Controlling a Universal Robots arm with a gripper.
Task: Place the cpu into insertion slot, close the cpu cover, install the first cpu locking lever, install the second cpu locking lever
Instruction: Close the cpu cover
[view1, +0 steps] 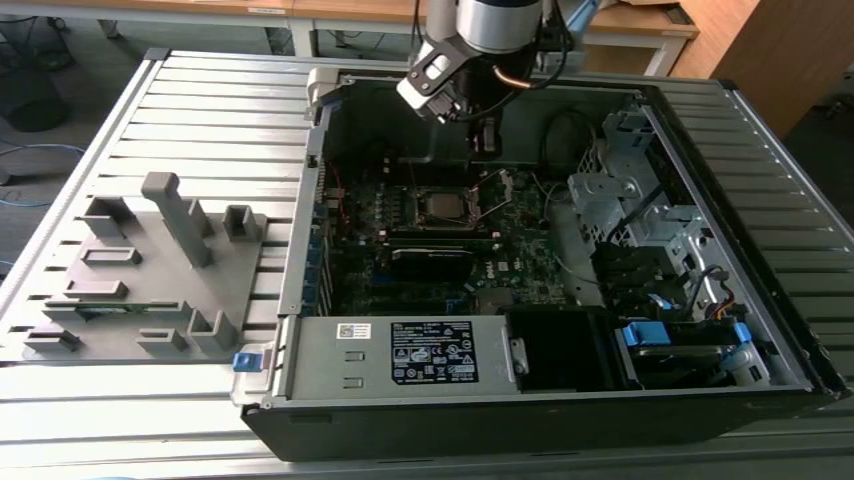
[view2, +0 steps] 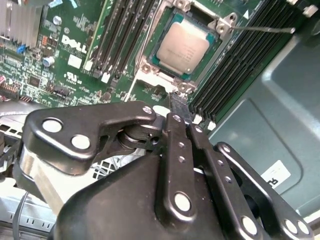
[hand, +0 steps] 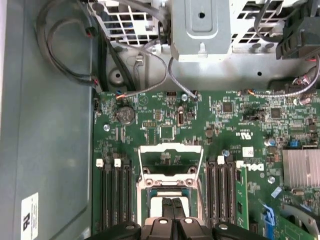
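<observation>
The end effector hung inside the open computer case on the table, fingers pinched together on nothing, its tip poised close over the insertion slot. And there was the cpu, lying flat in that slot, apart from the fingers. The cpu cover stood flipped open, and a thin locking lever stuck out free beside the slot.
</observation>
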